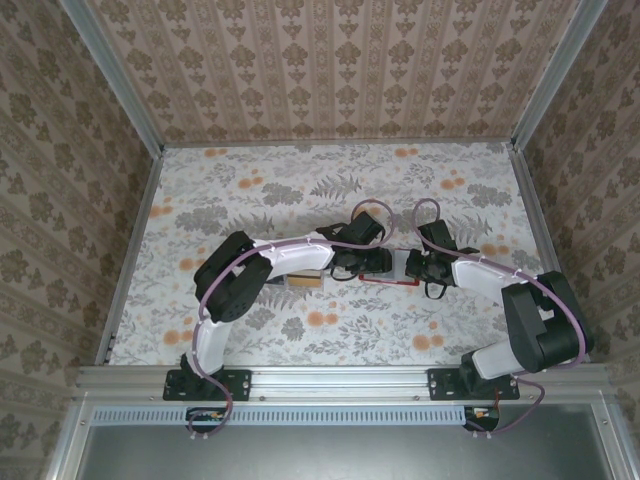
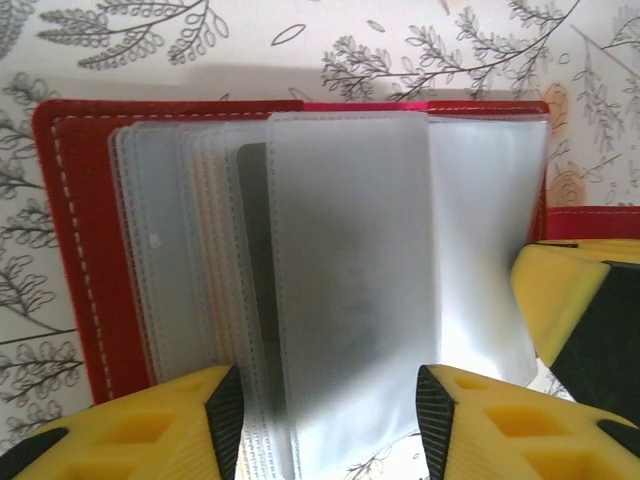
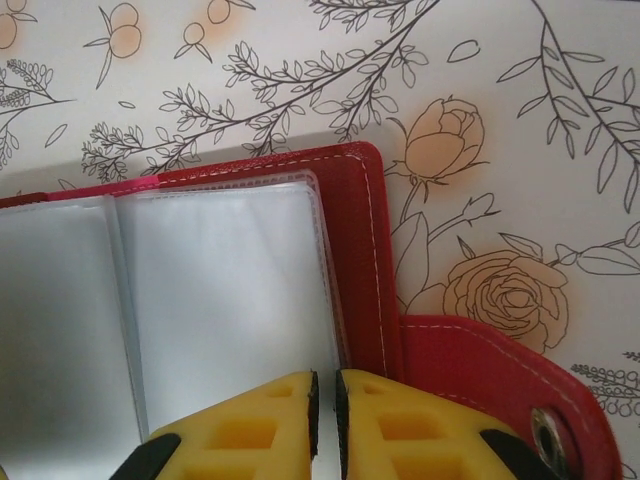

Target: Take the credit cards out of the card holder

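The red card holder (image 2: 85, 250) lies open on the flowered table, its frosted plastic sleeves (image 2: 350, 280) fanned out. One sleeve stands up between my left gripper's (image 2: 330, 420) fingers, which are open on either side of it. The edge of a dark grey credit card (image 2: 254, 250) shows just behind that sleeve. My right gripper (image 3: 325, 400) is shut on the edge of the right-hand sleeve (image 3: 220, 290), beside the holder's red cover (image 3: 365, 260). From above, both grippers (image 1: 385, 262) (image 1: 415, 268) meet over the holder (image 1: 392, 283) at mid-table.
The holder's red snap tab (image 3: 500, 380) lies on the table to the right. My right gripper's yellow finger (image 2: 560, 295) sits close to the left one. A small flat tan and dark thing (image 1: 305, 281) lies under the left arm. Patterned walls enclose the table.
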You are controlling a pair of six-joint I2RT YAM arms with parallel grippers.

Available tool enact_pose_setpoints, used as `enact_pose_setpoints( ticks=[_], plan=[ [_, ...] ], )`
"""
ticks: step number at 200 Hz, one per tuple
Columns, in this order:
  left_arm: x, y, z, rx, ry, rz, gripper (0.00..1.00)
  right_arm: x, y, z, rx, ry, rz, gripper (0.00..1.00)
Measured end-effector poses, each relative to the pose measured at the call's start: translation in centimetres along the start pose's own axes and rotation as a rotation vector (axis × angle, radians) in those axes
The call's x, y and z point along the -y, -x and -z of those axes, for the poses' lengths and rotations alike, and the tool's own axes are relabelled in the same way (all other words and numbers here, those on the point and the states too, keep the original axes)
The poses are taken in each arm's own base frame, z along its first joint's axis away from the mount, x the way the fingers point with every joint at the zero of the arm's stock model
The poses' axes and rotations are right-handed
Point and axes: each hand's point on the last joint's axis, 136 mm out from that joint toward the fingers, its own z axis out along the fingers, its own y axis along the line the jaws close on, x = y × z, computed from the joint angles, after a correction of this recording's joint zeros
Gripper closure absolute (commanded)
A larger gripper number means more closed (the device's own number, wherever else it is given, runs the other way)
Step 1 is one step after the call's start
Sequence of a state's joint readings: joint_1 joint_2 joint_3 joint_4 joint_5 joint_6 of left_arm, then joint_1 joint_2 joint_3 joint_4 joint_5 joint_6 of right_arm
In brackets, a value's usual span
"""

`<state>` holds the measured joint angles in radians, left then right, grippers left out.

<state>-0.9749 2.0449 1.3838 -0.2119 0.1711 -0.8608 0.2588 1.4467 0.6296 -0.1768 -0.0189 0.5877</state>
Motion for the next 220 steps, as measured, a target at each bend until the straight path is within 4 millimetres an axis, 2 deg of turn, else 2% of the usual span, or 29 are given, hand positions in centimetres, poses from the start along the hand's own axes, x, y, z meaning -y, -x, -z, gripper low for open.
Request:
enact_pose_setpoints(
  ticks=[20,42,61,103,135,191,220],
  plan=[
    [0.7,0.2,0.0,0.004,-0.031,-0.002,0.42,0.1,0.0,0.0,0.000,-0.005,0.000,0.83],
    [1.2,0.3,0.0,0.007,-0.054,-0.003,0.34,0.1,0.1,0.0,0.001,-0.008,0.000,0.82],
    [1.4,0.3,0.0,0.005,-0.069,-0.002,0.17,0.1,0.0,0.0,0.001,-0.008,0.000,0.82],
    [1.9,0.5,0.0,0.010,-0.094,-0.008,0.00,0.2,0.1,0.1,0.001,-0.010,-0.004,0.80],
    [1.9,0.7,0.0,0.015,-0.098,-0.008,0.00,0.4,0.2,0.1,0.000,-0.015,-0.010,0.74],
    [2.0,0.8,0.0,0.016,-0.110,-0.008,0.00,0.4,0.2,0.2,0.004,-0.015,-0.019,0.72],
    [2.3,0.9,0.1,0.020,-0.123,-0.011,0.00,0.7,0.4,0.9,0.019,-0.031,-0.019,0.70]
  ],
)
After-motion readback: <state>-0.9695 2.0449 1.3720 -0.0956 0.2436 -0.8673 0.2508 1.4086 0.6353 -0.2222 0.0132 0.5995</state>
